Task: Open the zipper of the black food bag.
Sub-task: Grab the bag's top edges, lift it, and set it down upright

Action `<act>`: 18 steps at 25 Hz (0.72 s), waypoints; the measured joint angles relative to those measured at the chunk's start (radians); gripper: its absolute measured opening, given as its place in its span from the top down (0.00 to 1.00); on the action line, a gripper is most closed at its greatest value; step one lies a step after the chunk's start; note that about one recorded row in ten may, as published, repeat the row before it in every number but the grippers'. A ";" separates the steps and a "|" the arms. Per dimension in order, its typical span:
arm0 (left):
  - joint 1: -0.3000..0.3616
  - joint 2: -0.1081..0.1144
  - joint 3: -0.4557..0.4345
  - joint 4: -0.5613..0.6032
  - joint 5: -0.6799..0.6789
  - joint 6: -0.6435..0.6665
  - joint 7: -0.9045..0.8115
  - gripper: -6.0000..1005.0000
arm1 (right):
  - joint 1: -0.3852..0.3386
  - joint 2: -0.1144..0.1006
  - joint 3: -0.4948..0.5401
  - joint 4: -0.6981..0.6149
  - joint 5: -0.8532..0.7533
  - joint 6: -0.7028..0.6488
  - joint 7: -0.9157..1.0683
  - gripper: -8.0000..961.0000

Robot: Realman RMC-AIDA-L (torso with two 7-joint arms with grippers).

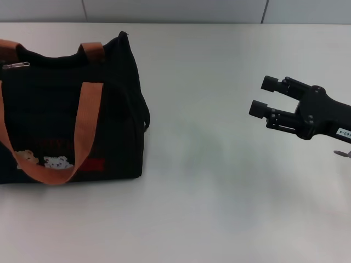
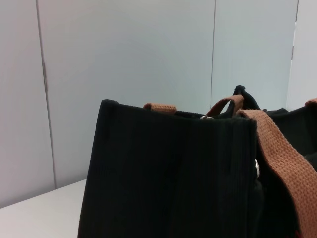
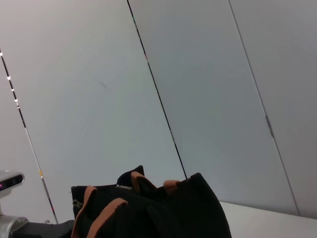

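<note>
Black food bag [image 1: 66, 109] stands upright at left; right end effector [image 1: 262, 96] hovers well apart, fingers spread.

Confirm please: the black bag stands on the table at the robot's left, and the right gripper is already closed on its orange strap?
Not quite. In the head view the right gripper is open and hangs over bare table, well apart from the black bag and its orange strap. The bag does stand at the robot's left.

black food bag [image 1: 66, 109]: matt ribbed cloth | strap handles [image 1: 82, 131]: coarse woven webbing | table [image 1: 219, 208]: smooth, faint sheen | right gripper [image 1: 262, 96]: matt black plastic
</note>
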 joint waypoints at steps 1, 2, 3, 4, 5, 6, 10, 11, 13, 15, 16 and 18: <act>0.000 0.000 0.000 0.000 0.000 0.000 0.000 0.80 | 0.000 0.000 0.000 0.000 0.000 0.000 0.000 0.15; -0.001 0.000 0.001 0.000 0.000 0.002 0.000 0.80 | 0.001 0.000 0.000 0.000 0.000 0.001 0.002 0.15; -0.001 0.000 0.001 0.000 0.000 0.002 0.000 0.81 | 0.001 0.000 0.000 0.000 0.000 0.001 0.002 0.15; -0.001 0.000 0.001 0.001 0.000 0.003 0.000 0.82 | 0.002 0.000 -0.001 0.000 0.000 0.001 0.002 0.15; -0.001 0.000 0.000 0.002 0.000 0.003 -0.001 0.82 | 0.002 0.000 -0.001 0.000 0.000 0.002 0.002 0.15; -0.001 0.000 0.000 0.003 0.000 0.004 -0.001 0.82 | 0.002 0.000 -0.001 0.000 0.000 0.003 0.002 0.15; -0.002 0.000 -0.001 0.005 0.000 0.004 -0.002 0.84 | 0.003 0.000 -0.001 0.000 0.000 0.004 0.003 0.15; -0.003 0.000 -0.002 0.006 0.000 0.004 -0.002 0.85 | 0.003 0.000 -0.001 0.000 0.000 0.005 0.003 0.15; -0.004 0.000 -0.002 0.006 0.000 0.004 -0.002 0.86 | 0.004 0.000 -0.001 0.000 0.000 0.005 0.003 0.15; -0.004 0.000 -0.001 0.006 0.000 0.004 -0.003 0.86 | 0.005 0.000 -0.001 0.000 0.000 0.005 0.003 0.15; -0.004 0.000 -0.001 0.006 0.000 0.004 -0.003 0.87 | 0.006 0.000 -0.001 0.000 0.000 0.005 0.003 0.15; -0.005 0.000 -0.001 0.006 0.000 0.004 -0.003 0.87 | 0.006 0.000 -0.001 0.000 0.000 0.005 0.003 0.15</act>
